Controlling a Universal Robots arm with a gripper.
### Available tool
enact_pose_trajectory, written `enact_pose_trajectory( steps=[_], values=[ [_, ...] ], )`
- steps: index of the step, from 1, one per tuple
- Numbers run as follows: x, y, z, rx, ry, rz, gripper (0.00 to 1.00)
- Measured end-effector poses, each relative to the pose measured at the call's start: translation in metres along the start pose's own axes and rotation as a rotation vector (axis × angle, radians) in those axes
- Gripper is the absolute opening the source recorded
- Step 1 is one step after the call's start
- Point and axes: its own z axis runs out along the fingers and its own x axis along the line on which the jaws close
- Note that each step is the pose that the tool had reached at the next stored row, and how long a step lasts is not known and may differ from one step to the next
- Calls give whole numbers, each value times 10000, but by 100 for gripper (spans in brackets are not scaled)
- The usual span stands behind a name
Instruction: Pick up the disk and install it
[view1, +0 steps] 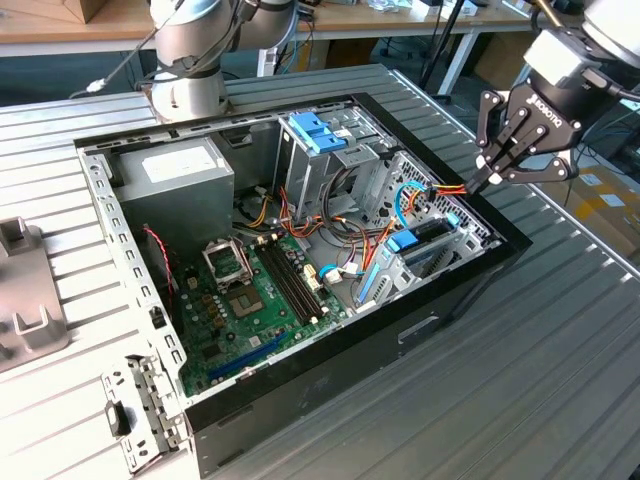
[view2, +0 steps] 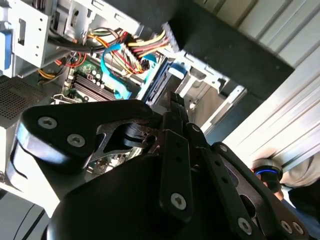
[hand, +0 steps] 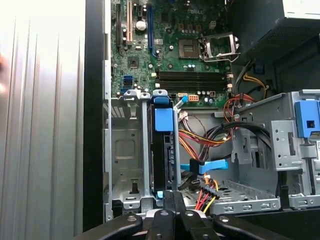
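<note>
Open computer case (view1: 300, 130), exterior view, left to right: grey power supply (view1: 175, 175); green motherboard (view1: 240, 310); drive cage (view1: 425, 250) holding the disk (view1: 412, 240), seated upright in its blue bracket. Gripper (view1: 478, 182), fingers pressed together, empty, hovers above the cage. No readable print noted.

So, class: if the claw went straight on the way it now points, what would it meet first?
Probably the disk, standing on edge in the drive cage directly below the claw. The bundle of coloured wires lies just beside that line, and depth is unclear.
</note>
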Motion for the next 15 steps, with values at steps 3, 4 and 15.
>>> enact_pose_trajectory(
  steps=[3, 4, 15],
  values=[
    [-6, -78, 10, -42, -1, 4, 11],
    [-7, -91, 9, -45, 0, 4, 11],
    [10, -222, 10, -83, 0, 10, 11]
  ],
)
